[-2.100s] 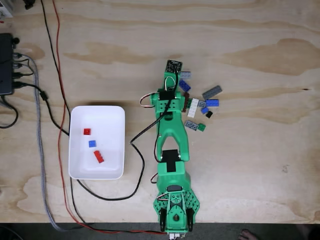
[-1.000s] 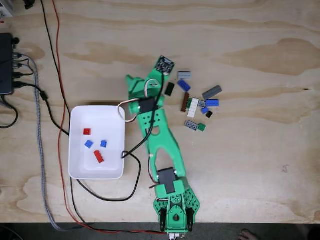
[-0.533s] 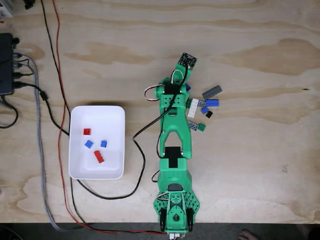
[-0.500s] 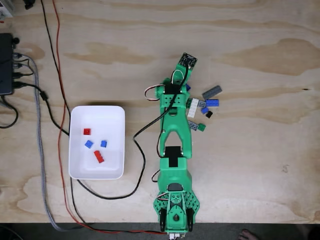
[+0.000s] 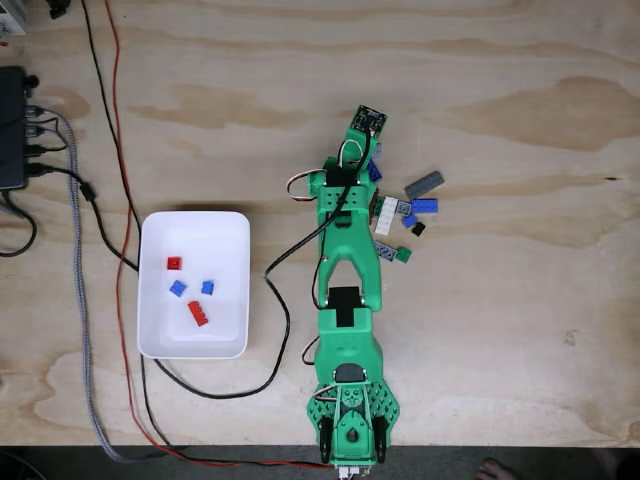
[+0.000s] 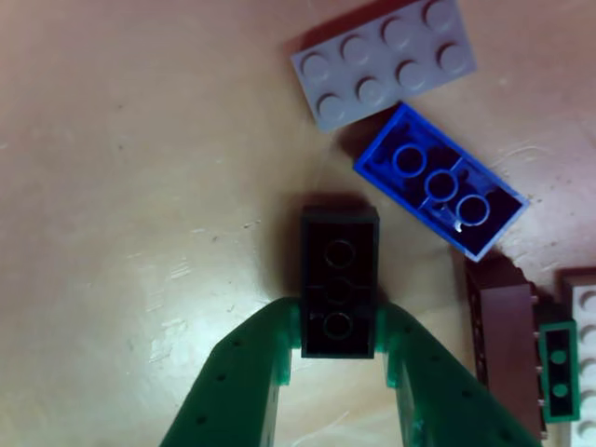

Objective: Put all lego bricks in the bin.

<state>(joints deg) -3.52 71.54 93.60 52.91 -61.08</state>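
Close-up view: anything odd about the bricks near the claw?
Two lie upside down, undersides and tubes facing the camera: the black brick between the claw fingers, and the blue brick beside it. The grey plate sits studs-up.

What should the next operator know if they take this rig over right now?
Gripper: closed, its green fingers on either side of the black brick, which lies upside down on the table.
Bin: left of the arm in the fixed view, holding four bricks: two red, two blue.
On the table, close-up: grey plate, upside-down blue brick, brown brick. More bricks lie right of the arm, including a grey one.
Left to do: lift the black brick, carry it to the bin, then clear the rest.
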